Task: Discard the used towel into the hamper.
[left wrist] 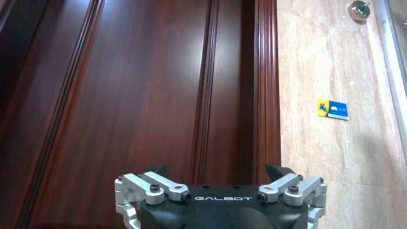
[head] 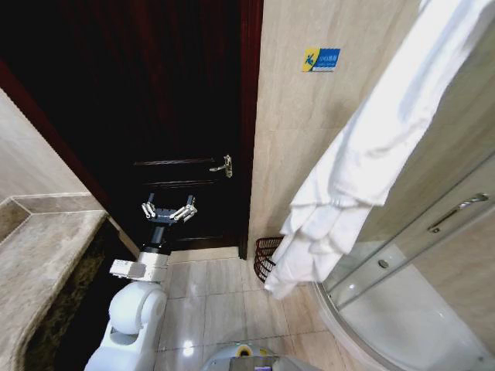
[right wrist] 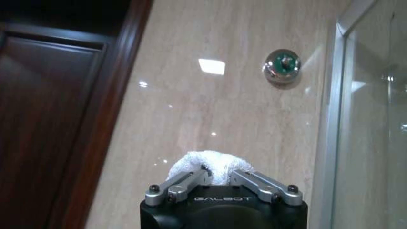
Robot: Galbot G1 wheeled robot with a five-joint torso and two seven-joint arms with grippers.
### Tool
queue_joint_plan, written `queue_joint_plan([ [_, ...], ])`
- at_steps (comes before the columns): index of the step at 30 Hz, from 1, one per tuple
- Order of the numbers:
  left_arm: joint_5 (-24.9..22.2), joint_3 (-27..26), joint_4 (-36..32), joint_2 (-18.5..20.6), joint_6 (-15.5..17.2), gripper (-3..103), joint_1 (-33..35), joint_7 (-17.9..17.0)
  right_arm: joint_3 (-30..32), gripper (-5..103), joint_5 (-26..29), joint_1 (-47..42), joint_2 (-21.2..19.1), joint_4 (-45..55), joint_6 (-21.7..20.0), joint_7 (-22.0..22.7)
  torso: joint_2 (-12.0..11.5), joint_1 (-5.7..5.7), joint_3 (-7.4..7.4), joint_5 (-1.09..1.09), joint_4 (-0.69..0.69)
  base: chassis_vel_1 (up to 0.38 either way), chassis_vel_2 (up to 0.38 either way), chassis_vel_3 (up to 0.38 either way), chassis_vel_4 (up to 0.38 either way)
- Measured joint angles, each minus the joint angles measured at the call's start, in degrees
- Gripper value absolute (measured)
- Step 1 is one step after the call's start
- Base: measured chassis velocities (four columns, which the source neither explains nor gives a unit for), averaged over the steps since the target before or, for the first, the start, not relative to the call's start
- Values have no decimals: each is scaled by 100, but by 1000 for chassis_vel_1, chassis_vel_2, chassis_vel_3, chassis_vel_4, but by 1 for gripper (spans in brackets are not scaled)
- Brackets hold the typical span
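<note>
Hanging from high on the right, the white towel (head: 363, 162) drapes down with its lower end in front of the hamper (head: 265, 255), which stands on the floor against the tiled wall (head: 325, 108). Right gripper (right wrist: 218, 172) pinches a towel bunch. Left gripper (head: 168, 211), fingers spread and empty, faces the dark door (head: 155, 93).

Towel (head: 363, 154) hangs above the hamper (head: 265, 255), right of the door (head: 155, 116).

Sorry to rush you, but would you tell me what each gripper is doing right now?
Left gripper: open, empty, raised before the dark door.
Right gripper: shut on the white towel.
</note>
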Motion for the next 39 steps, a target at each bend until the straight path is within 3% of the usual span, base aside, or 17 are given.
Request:
queue_joint_plan([
  [8,-26,93,59,56,24,100,-115,2,-135,1,17,-284,-711,-1013,302,-105,-10,-5,-6,0,-1,0,0,0,0],
  [24,-156,39,271,65,-50,100,-201,15,-139,1,191,-587,-1982,-2178,520,-242,-20,-10,-12,-4,0,0,0,0,0],
  [30,-157,44,273,41,-54,100,-211,16,-92,1,225,-703,-1956,-2052,522,-167,-22,-11,-12,1,1,0,0,0,0],
  [35,-146,39,307,4,-106,100,-189,18,-82,1,225,-826,-1760,-1846,522,-102,-23,-13,-14,-6,0,0,0,0,0],
  [39,-133,25,308,-20,-156,100,-148,19,-82,1,60,-1206,-1481,-1699,629,-98,-24,-14,-14,2,0,0,0,0,0],
])
